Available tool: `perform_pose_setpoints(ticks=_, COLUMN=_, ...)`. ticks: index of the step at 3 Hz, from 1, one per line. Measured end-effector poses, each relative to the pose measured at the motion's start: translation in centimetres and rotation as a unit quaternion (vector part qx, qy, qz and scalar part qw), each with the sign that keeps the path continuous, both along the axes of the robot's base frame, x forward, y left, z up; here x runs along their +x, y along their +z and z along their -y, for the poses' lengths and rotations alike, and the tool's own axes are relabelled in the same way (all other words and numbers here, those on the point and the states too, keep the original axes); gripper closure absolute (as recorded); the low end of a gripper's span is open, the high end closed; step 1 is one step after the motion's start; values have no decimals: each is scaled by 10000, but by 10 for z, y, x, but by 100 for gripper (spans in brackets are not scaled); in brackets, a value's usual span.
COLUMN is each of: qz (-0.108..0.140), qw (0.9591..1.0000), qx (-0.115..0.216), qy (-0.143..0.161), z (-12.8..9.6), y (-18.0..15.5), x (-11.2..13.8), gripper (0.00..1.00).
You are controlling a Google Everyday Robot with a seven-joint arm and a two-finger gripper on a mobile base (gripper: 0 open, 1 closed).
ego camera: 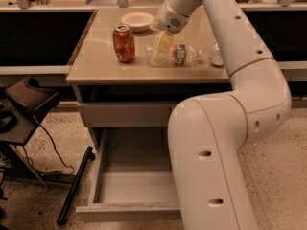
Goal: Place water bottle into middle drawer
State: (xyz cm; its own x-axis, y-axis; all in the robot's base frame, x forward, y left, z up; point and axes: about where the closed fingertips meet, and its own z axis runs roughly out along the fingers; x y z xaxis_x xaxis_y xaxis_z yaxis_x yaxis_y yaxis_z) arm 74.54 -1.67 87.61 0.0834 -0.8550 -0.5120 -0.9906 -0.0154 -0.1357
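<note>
Hand, grip unreadable, hangs at water bottle mid-table; middle drawer gapes open below.

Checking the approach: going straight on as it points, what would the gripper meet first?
Probably the water bottle lying on the table, right under the gripper; depth is unclear.

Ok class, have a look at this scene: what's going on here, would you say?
A one-armed robot reaches across the table. Its gripper is down at the water bottle, which lies on its side on the tabletop, to the right of a red soda can and in front of a pale bowl. Below, the middle drawer stands pulled open, partly hidden by the arm. The bottle is not yet in it.
</note>
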Motion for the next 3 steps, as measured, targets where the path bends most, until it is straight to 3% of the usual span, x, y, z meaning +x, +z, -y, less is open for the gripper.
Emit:
perform_pose_setpoints(ticks=2, qz=192, qw=9965, qx=-350, qy=-740, z=37, y=-6, x=26, gripper=0)
perform_pose_setpoints(ticks=3, qz=40, qw=9951, qx=-703, qy=-699, z=51, y=-34, x=28, gripper=0)
